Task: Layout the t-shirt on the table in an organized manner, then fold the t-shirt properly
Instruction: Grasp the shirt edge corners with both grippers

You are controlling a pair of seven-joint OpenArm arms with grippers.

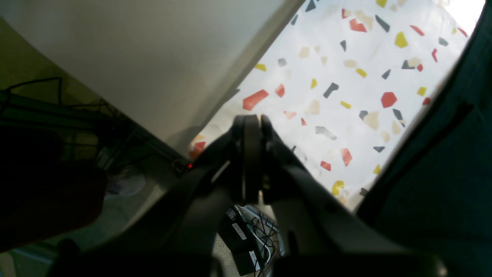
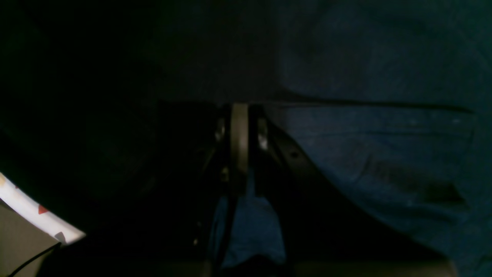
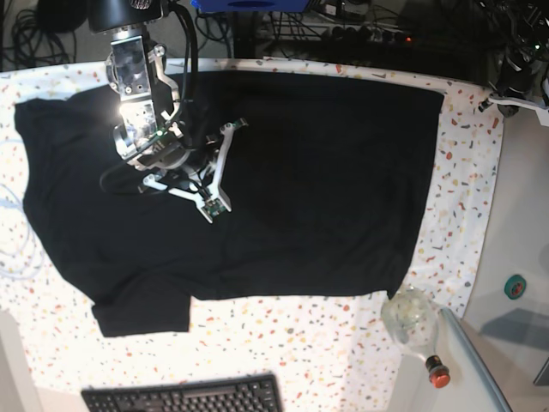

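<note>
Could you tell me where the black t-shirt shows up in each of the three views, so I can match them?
Left wrist: the t-shirt is a dark strip down the right edge.
Right wrist: it fills nearly the whole picture, under the right tool.
Base: it lies spread across the middle.
Shared landmark: the speckled table, a sliver at bottom left in the right wrist view, all around the shirt in base.

t-shirt: plain black, spread flat, sleeves out toward the left edge | table: white cover with red, yellow, grey flecks, bare strip along the near and right edges
</note>
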